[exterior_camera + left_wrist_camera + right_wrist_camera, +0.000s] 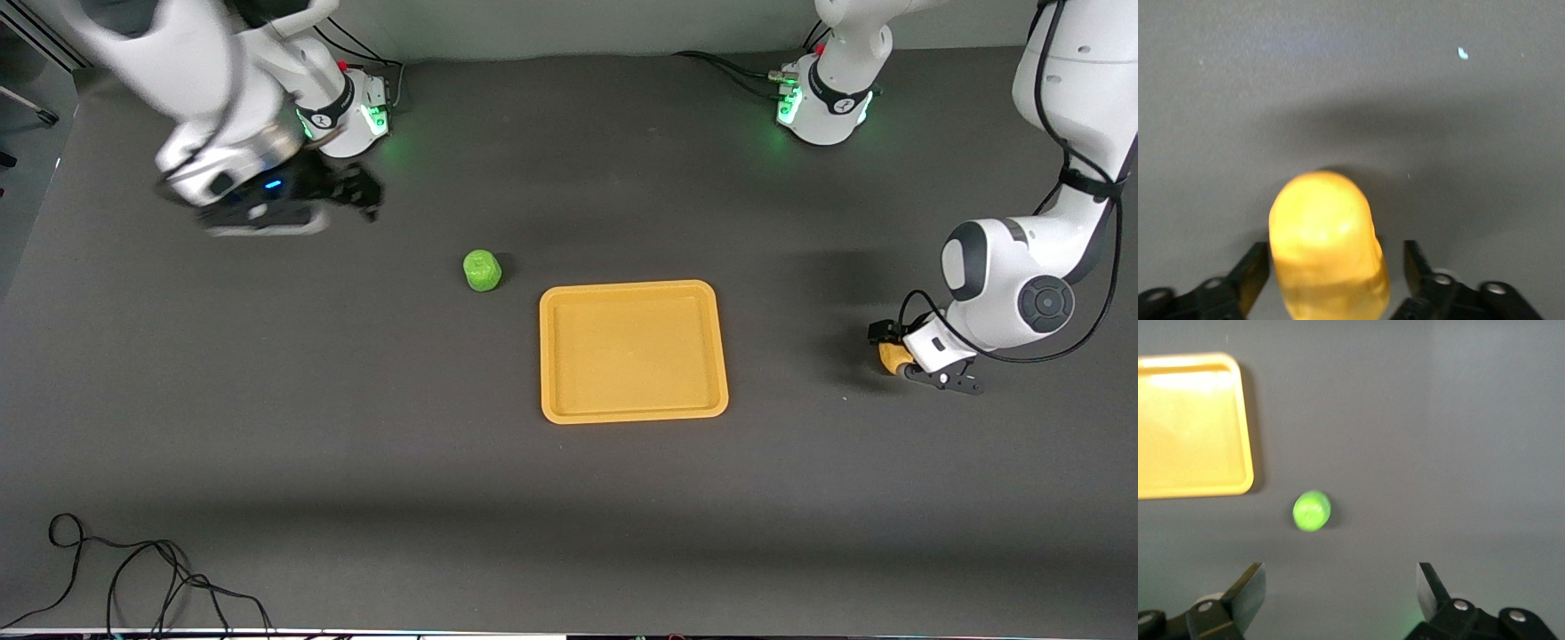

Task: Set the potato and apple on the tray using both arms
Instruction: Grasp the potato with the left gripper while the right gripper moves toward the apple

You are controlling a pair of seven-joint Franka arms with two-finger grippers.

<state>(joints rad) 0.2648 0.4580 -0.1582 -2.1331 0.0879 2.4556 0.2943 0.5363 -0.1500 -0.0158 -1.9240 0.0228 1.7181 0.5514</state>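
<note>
Both hands are spread: left hand (1331, 280) straddles the potato (1328, 243) (a shallow grip could squirt it aside), right hand (1338, 593) hovers short of the apple (1312, 511).

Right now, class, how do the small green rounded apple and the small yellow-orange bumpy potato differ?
The green rounded apple is bright green; the yellow-orange potato is yellow-orange. The apple sits alone on the table; the potato lies between the left gripper's open fingers. The right gripper, open, is over the table toward the right arm's end. Neither is on the yellow-orange rectangular tray. Both are small.
</note>
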